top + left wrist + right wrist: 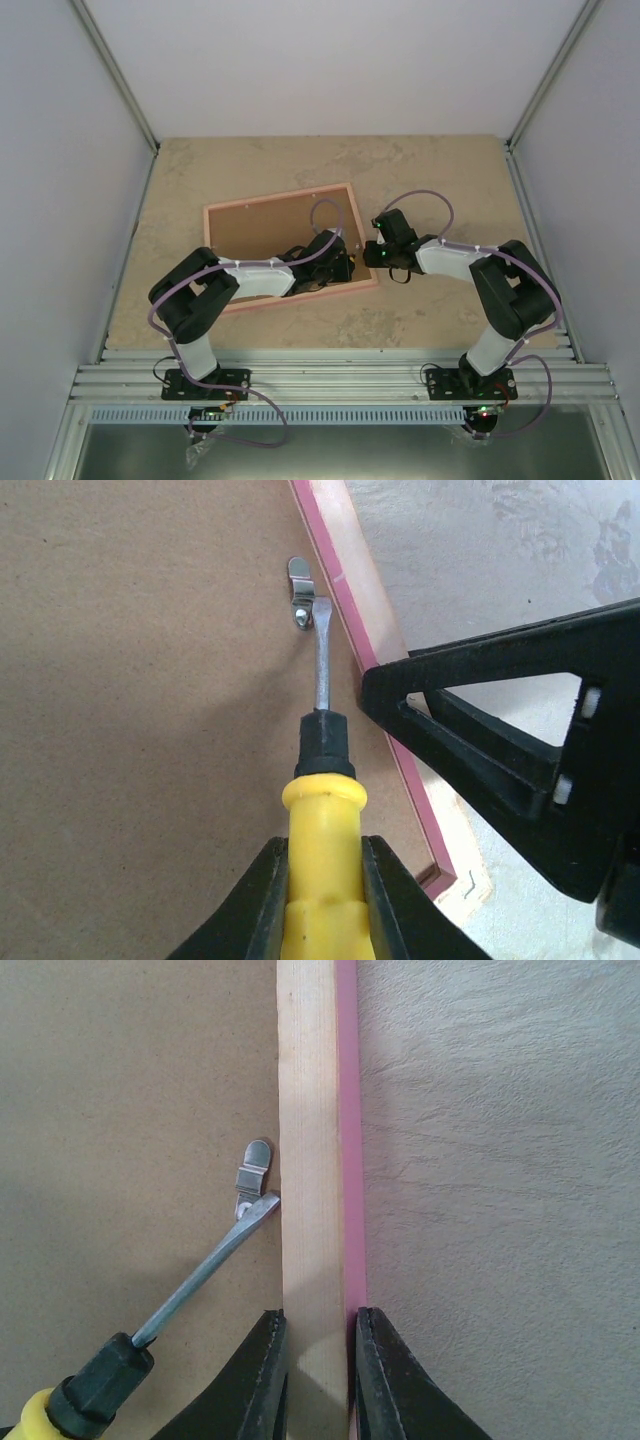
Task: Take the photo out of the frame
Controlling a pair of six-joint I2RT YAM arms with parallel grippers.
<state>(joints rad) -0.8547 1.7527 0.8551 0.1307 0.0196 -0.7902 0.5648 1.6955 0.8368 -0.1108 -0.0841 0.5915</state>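
With the frame (278, 197) face down on the table (500, 1160) and the photo hidden under its backing board (130, 730), the flat blade of the screwdriver (322, 680), clenched in the left fingers (255, 910), could skid off the metal tab (300, 595) just inside the frame's rail and gouge the board. The frame could shift if the right fingers (255, 1380), pinched across that rail, slip. The tab is smooth curled metal, the board matt fibreboard, the rail pale bare wood edged pink.

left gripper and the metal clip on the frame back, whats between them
The screwdriver: the left gripper holds its yellow handle, its blade reaches the metal clip. Left wrist view shows it.
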